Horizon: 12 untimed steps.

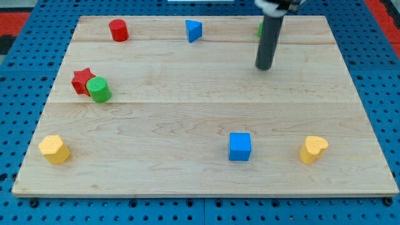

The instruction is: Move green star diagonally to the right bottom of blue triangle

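Observation:
The blue triangle (194, 30) lies near the view's top, left of centre. Only a sliver of a green block (259, 28), probably the green star, shows behind my rod at the top right. My tip (264, 67) rests on the board just below that green sliver and well to the right of the blue triangle. The rod hides most of the green block.
A red cylinder (119, 30) sits at the top left. A red star (81, 80) touches a green cylinder (99, 90) at the left. A yellow block (54, 149) lies at the bottom left, a blue cube (239, 147) at the bottom centre, a yellow heart (312, 149) at the bottom right.

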### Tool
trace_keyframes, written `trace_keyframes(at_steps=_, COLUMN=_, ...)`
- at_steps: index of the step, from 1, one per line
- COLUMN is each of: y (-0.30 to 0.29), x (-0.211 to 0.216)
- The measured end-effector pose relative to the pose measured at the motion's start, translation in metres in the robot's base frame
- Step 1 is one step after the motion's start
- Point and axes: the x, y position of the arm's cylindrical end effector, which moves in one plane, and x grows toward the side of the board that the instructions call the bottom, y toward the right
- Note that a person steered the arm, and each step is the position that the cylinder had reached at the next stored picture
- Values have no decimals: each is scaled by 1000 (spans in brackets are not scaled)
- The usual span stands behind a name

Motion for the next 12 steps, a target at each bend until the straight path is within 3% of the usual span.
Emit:
trace_keyframes(at_steps=1, y=77, x=-59)
trace_keyframes(at_steps=2, y=48, x=-119)
trace_keyframes(at_steps=3, y=-33, x=-110)
trace_keyframes(at_steps=4, y=-38, x=-87)
trace_keyframes(at_steps=5, y=-11, x=-114)
trace_keyframes(at_steps=6, y=33, x=-102)
trace_keyframes(at_steps=8, y=-28, x=-89)
trace_keyframes(at_steps=10, y=-35, x=-83)
trace_keyframes(at_steps=11, y=-60, x=-53)
trace_keyframes(at_steps=12, y=-48, x=-26)
